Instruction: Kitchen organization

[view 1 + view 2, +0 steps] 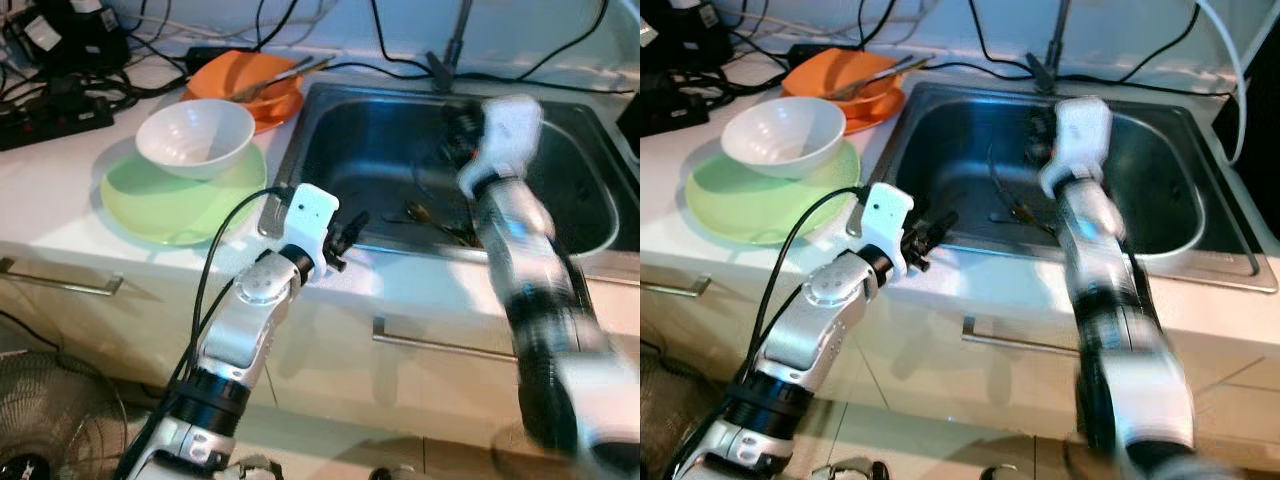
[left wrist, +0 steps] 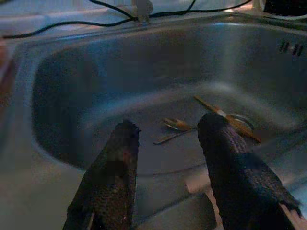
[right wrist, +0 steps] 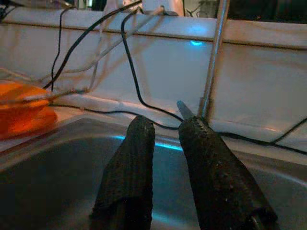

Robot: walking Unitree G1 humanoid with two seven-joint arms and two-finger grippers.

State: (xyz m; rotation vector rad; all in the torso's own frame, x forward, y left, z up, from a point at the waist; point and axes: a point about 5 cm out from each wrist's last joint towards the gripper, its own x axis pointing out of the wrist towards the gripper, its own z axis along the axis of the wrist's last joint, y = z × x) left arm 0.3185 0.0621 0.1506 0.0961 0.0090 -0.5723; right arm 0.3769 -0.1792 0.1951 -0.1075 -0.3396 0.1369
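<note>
Left gripper [image 2: 165, 139]: fingers parted, empty, at the sink's [image 1: 560, 120] near rim, aimed into the basin. Right gripper [image 3: 165, 127]: fingers slightly apart, empty, raised over the basin toward the back wall. Cutlery [image 2: 180, 127]: lying on the sink floor. Bench [image 1: 60, 190]: 1 white bowl [image 1: 195, 138] on a green plate [image 1: 150, 205]; orange dishes [image 1: 250, 85] behind.

A white counter [image 1: 60, 190] runs across the scene, cabinet fronts below it with metal handles [image 1: 440, 348]. At twelve o'clock a pale wall [image 3: 268, 67] carries black cables [image 1: 385, 45]. At seven o'clock stands what may be a fan [image 1: 45, 420]. The floor [image 1: 940, 440] is light.
</note>
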